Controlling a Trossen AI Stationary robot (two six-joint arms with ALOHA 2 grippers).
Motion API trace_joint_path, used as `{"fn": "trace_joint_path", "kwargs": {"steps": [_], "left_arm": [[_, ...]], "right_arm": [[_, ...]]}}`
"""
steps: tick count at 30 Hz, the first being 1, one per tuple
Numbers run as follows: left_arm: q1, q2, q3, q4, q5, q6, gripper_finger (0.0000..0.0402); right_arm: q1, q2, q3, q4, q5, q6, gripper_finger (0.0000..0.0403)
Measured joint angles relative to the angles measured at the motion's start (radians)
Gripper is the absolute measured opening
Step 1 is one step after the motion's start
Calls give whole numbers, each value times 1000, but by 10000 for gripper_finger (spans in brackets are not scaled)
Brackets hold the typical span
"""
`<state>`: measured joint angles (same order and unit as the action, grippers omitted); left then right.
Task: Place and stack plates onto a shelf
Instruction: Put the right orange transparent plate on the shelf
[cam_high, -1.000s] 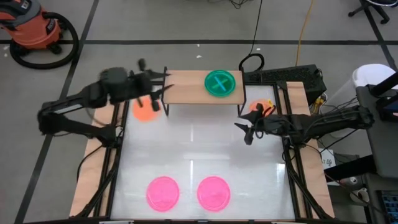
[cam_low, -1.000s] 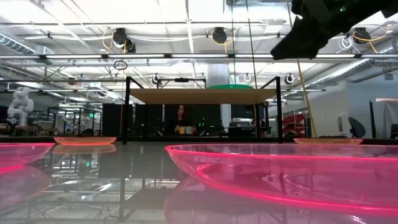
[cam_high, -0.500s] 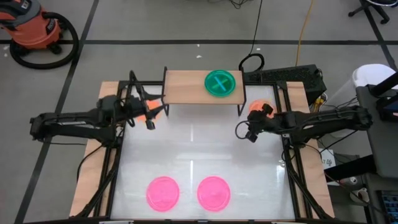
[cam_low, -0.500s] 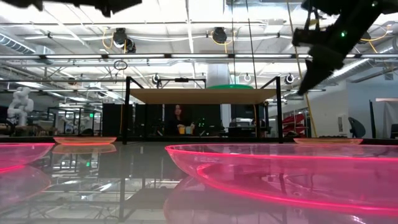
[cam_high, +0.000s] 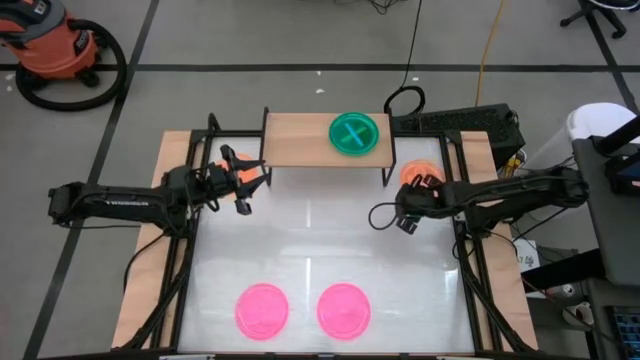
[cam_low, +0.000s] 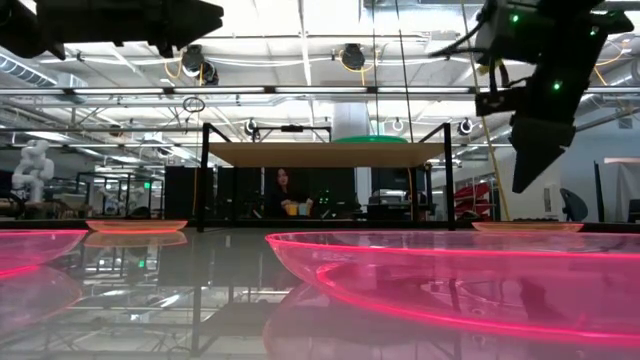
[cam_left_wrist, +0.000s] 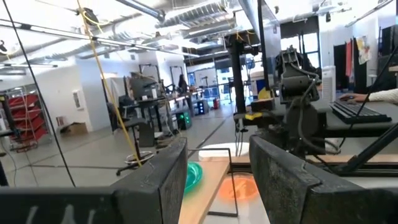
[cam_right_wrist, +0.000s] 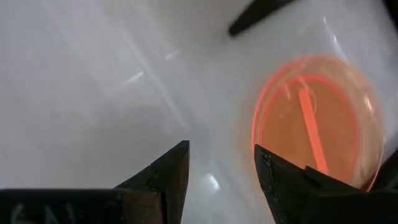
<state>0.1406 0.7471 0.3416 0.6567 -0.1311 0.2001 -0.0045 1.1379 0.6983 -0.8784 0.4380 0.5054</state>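
Nearest the front edge of the white table (cam_high: 320, 250) lie two pink plates, the left pink plate (cam_high: 262, 310) and the right pink plate (cam_high: 343, 309) side by side, not touching; in the low view their rims fill the foreground. Farther back, the left gripper (cam_high: 250, 188) hangs above the table's left rear part, just in front of the shelf's left end, its fingers apart and nothing between them; an orange plate (cam_high: 236, 176) shows partly beneath it on the tabletop. Across the table, the right gripper (cam_high: 403, 214) points down toward the surface near the right rear, its fingers also spread and empty (the right wrist view shows bare white table between them), with a second orange plate (cam_high: 412, 172) lying just behind it, close to the shelf's right leg; the same plate (cam_right_wrist: 317, 121) glows beside the fingertips in that wrist view. Farthest back stands the shelf (cam_high: 300, 140), a light-wood board on thin black legs, carrying a stack on its right half: a green plate (cam_high: 354, 133) on top, through which something bluish shows. In the low view a person (cam_low: 285, 193) sits in the room beyond the shelf.
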Motion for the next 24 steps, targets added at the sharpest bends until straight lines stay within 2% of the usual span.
{"fn": "trace_joint_path", "kwargs": {"steps": [12,24], "left_arm": [[0,0,0,-18,0,-2,179],[0,0,0,-29,0,-29,179]], "right_arm": [[-101,60,-88,-17,-17,8,164],[-178,60,-91,62,12,-16,164]]}}
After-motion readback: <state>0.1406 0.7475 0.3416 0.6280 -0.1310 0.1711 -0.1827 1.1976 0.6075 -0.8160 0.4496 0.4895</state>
